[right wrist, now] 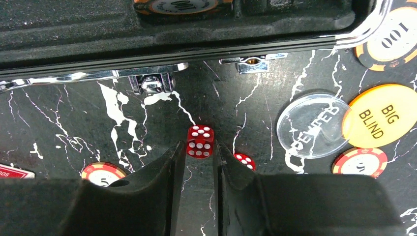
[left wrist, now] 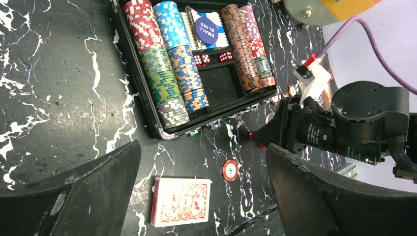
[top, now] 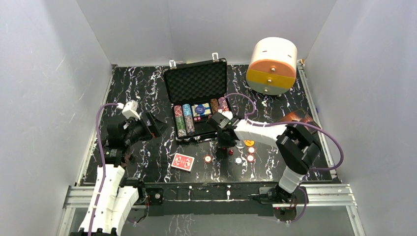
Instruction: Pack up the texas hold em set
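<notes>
We are holding our left gripper (left wrist: 201,148) wide open above the table, near the red-backed card deck (left wrist: 181,200). Our right gripper (right wrist: 199,153) is sitting narrow around a red die (right wrist: 200,141) on the table, just before the open black briefcase (top: 196,83); we cannot tell whether its fingers are touching the die. A second die (right wrist: 244,161) is lying just beside.

- Plain pale grey walls (top: 49,59) are seen at the left, back and right of the frame.
- The centre is filled by a black, white-veined tabletop (top: 137,88).
- A silver metal rail (top: 206,194) is set along its lower edge.
</notes>
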### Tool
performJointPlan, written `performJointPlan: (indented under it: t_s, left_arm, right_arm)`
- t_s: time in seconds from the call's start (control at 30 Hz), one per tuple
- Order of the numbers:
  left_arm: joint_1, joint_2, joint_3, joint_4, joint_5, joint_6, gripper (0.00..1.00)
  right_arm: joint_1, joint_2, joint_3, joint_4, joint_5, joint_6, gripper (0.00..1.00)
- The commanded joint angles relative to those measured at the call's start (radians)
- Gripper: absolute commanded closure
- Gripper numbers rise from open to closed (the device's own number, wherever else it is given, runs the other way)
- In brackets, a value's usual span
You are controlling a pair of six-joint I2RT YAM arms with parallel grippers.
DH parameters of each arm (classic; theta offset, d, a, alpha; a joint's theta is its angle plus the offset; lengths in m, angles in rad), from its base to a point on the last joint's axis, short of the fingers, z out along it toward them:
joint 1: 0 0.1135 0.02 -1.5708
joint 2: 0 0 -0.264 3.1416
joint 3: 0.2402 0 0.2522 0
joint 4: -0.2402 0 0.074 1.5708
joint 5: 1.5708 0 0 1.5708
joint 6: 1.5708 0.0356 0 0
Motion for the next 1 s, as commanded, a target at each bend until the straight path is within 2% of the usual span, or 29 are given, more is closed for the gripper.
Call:
performJointPlan:
  t_s: [0.0,0.37,0.67,0.77,0.97]
  left_arm:
    - [0.004,-0.002,0.011,0.001,0.01,-0.001,0.02]
    - [0.005,-0.005,0.011,0.0,0.008,-0.001,0.02]
    - [0.005,-0.005,0.01,-0.002,0.001,-0.001,0.02]
    - [0.005,-0.004,0.013,-0.003,-0.001,-0.001,0.02]
    - [0.005,-0.005,0.012,-0.006,-0.002,-0.002,0.01]
  right_arm:
    - [0.01,0.008,0.045,-0.012,0.027,0.013,0.65]
    - [0.015,-0.012,0.075,-0.023,0.05,-0.028,0.75]
    - [0.015,-0.114,0.202,0.002,0.031,-0.13,0.75]
    - [0.013,-0.072,0.276,0.014,0.038,-0.172,0.75]
    - [-0.011,0.12,0.444,0.037,0.01,-0.23,0.75]
